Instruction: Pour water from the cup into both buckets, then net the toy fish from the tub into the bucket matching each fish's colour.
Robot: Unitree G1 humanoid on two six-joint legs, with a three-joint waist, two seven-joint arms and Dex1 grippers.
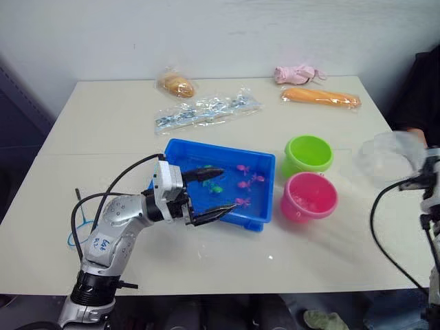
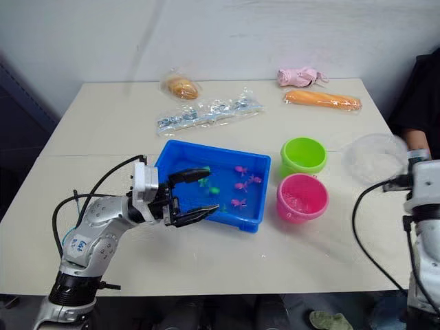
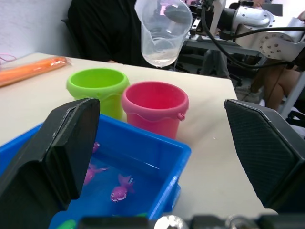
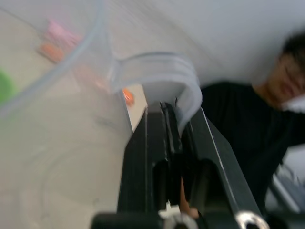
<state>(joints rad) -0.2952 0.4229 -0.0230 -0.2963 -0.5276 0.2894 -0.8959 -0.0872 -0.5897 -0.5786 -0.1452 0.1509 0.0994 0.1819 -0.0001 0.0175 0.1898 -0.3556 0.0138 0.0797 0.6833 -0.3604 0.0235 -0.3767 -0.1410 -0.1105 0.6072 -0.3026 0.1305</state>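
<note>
The left end effector [image 1: 210, 194] hovers over the near-left part of the blue tub [image 1: 180, 153], its two black fingers spread wide and holding nothing. The tub sits on the worktop [image 1: 103, 117], and several toy fish [image 1: 243, 184], pink and green, lie in it just ahead of the fingertips. Beyond the tub from this end effector stand the green bucket [image 1: 307, 155] and the pink bucket [image 1: 309, 196], touching or nearly so, the pink one nearer the robot. The left wrist view looks between its own fingers and shows the two buckets side by side past the tub's rim.

The right end effector [image 4: 174, 114] is well off to the right of the buckets, raised above the worktop's right edge. The right wrist view shows its fingers closed together on the handle of the clear cup [image 2: 375, 157]. The left wrist view shows the cup tilted, mouth up, above and behind the pink bucket; whether water is left in it I cannot tell.

Behind and left of the left end effector's arm, a blue net [image 1: 81, 230] lies on the worktop. At the far side lie bagged items [image 1: 206, 111], an orange packet [image 1: 320, 97] and a pink toy [image 1: 297, 73]. A person in black [image 3: 102, 28] sits beyond the right edge.
</note>
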